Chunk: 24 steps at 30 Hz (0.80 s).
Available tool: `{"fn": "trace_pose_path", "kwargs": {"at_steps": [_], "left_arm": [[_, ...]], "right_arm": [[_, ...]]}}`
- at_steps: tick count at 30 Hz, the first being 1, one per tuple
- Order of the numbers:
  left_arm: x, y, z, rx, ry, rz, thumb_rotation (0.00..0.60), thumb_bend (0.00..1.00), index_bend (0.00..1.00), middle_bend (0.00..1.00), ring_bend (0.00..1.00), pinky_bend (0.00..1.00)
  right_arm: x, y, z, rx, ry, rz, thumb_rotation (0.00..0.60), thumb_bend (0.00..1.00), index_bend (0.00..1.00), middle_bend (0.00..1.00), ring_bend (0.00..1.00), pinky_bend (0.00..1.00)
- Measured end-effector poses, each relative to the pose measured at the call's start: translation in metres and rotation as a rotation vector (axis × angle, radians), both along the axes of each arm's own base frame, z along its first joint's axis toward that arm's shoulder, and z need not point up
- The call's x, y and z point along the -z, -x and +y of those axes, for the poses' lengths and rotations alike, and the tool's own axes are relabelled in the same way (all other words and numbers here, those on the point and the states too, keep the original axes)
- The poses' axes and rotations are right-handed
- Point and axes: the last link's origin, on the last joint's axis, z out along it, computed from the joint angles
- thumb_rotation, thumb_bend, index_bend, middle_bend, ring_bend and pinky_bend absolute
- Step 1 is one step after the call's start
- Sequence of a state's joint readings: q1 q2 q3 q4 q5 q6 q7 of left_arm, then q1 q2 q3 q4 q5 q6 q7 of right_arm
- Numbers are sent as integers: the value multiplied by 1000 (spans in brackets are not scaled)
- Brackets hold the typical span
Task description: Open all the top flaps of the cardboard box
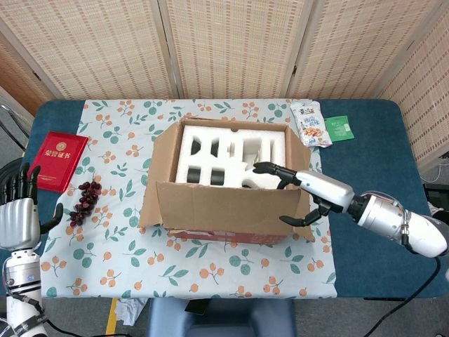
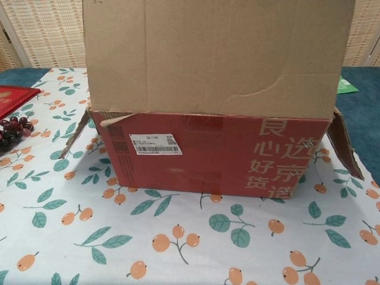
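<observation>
Right robot hand (image 1: 298,193) reached over the right end of the near flap (image 1: 224,203), fingers spread, one set over the foam, another curled below at the flap's right edge; apparently pushing or lifting, not clamping, and holding nothing. Left robot hand (image 1: 19,214) idle at the left edge of the surface (image 1: 365,260), fingers apart and empty, well apart from the box (image 1: 228,179).

Box mid-surface on the patterned cloth (image 1: 105,239), white foam (image 1: 228,158) showing inside. Left flap (image 1: 153,179) and right flap (image 2: 343,139) folded outward and down. Near flap upright, filling the upper chest view. Far flap not clearly made out.

Step in hand, by judgement: swinging the near flap outward toward the near side. Next move likely called for carrying that flap past upright and down against the front wall, with the fingers kept behind its top edge. Then a check of the far flap.
</observation>
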<state>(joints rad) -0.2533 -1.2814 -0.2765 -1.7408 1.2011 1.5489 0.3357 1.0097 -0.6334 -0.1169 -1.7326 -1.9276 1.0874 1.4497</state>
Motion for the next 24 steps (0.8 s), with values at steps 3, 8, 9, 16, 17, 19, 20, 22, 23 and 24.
{"fn": "trace_pose_path", "kwargs": {"at_steps": [3,8,9,16,17,19,20,22,23,24], "left_arm": [[1,-1,1,1,3,0,600,408,0,0,0,0],[4,-5,1,9,12,3,600,408,0,0,0,0],[5,-6,1,9,14,5,600,408,0,0,0,0],[9,-14,2,19,23,21,600,408,0,0,0,0],[9,-15,2,20,22,22,600,408,0,0,0,0],[10,-16,1,22,21,25,600,408,0,0,0,0],[11,-17,1,23,22,25,600,408,0,0,0,0],[11,-17,0,23,24,27,600,408,0,0,0,0],[11,-17,0,24,24,27,600,408,0,0,0,0],[12,-17,-1,25,25,27,600,408,0,0,0,0]], "right_arm": [[1,-1,11,-15,-39,-1,600,429,0,0,0,314],[5,1,26,-44,-88,9,600,429,0,0,0,314],[6,2,30,-57,-98,13,600,429,0,0,0,314],[8,-1,66,-136,-136,45,600,428,0,0,0,324],[9,-1,70,-147,-142,52,600,429,0,0,0,326],[10,1,76,-157,-151,67,600,428,0,0,0,328],[11,3,78,-157,-155,79,600,429,0,0,0,327],[12,6,78,-155,-149,99,600,429,0,0,0,324],[13,7,78,-156,-136,113,600,428,0,0,0,321],[13,9,77,-157,-122,124,600,428,0,0,0,317]]}}
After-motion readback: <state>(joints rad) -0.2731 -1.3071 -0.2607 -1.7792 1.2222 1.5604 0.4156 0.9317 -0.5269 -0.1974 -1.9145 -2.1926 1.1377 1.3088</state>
